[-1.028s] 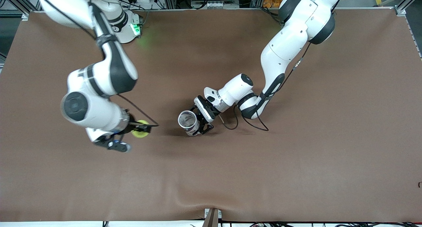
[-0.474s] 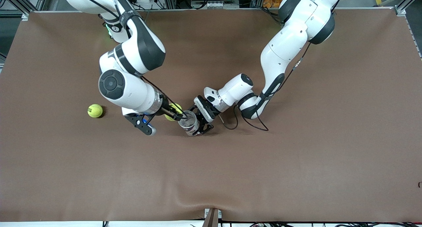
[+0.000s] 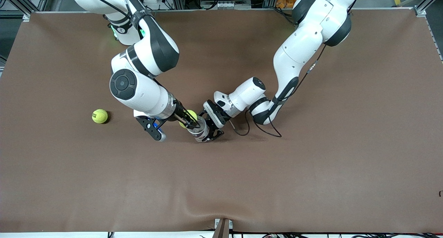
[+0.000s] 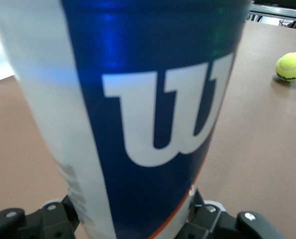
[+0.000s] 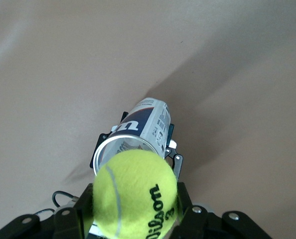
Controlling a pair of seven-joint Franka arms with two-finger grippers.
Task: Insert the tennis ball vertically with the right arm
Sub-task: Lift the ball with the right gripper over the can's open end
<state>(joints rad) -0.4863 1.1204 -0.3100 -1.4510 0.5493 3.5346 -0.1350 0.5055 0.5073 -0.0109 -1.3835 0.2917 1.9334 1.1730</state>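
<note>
My right gripper (image 3: 190, 121) is shut on a yellow-green tennis ball (image 3: 188, 115), which hangs just over the open mouth of a blue and white ball can (image 3: 200, 131). The can is held tilted near the table's middle, and my left gripper (image 3: 210, 130) is shut on its side. In the right wrist view the tennis ball (image 5: 135, 195) sits between the right gripper's (image 5: 136, 211) fingers, with the can (image 5: 147, 124) and its round rim right below. The can's (image 4: 138, 114) wall fills the left wrist view, clamped in the left gripper (image 4: 138, 226).
A second tennis ball (image 3: 99, 116) lies loose on the brown table cover (image 3: 311, 168) toward the right arm's end; it also shows in the left wrist view, second ball (image 4: 291, 66). A black cable (image 3: 258, 129) loops on the table beside the left wrist.
The right arm has swung from its own end of the table to the can, carrying the tennis ball over the can's mouth. The loose ball came into sight. The left arm held still.
</note>
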